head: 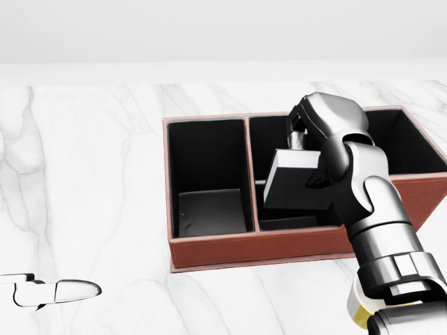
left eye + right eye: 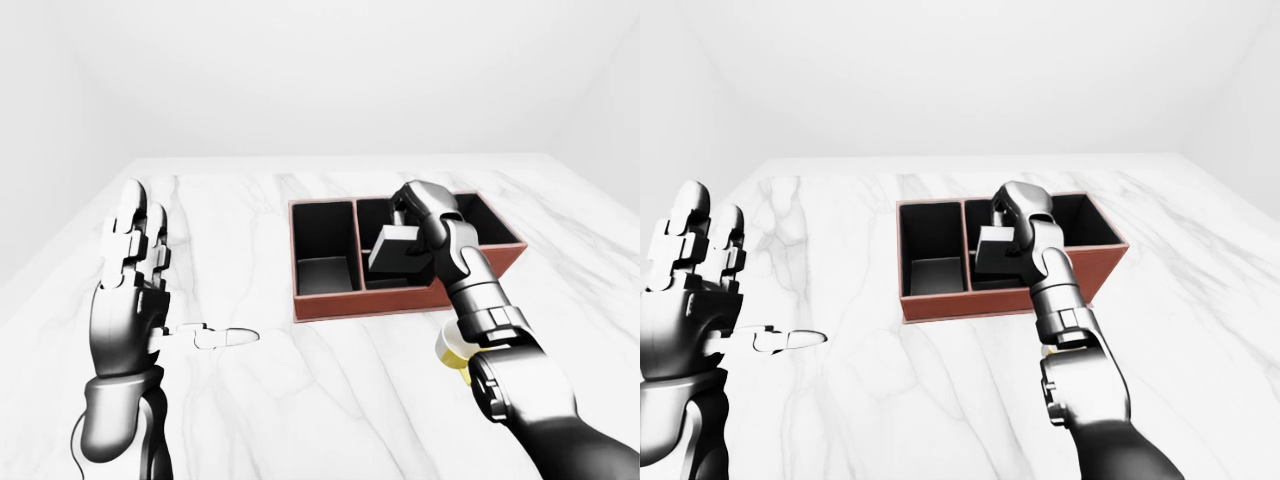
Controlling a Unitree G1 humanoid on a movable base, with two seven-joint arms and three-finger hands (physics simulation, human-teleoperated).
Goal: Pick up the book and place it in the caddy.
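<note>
A red-brown caddy (image 1: 209, 251) with three black-lined compartments stands on the white marble table. My right hand (image 1: 302, 145) is shut on a dark grey book (image 1: 297, 185), gripping its upper edge. The book hangs tilted inside the middle compartment, its lower end down near the compartment floor. The left compartment (image 1: 209, 209) holds nothing. In the left-eye view my left hand (image 2: 135, 250) is raised at the left with fingers straight and open, well away from the caddy.
The marble table (image 2: 300, 400) spreads wide on every side of the caddy. A small yellow-and-white rounded thing (image 1: 360, 308) shows beside my right forearm at the bottom right of the head view. One left fingertip (image 1: 66, 291) pokes in at the bottom left.
</note>
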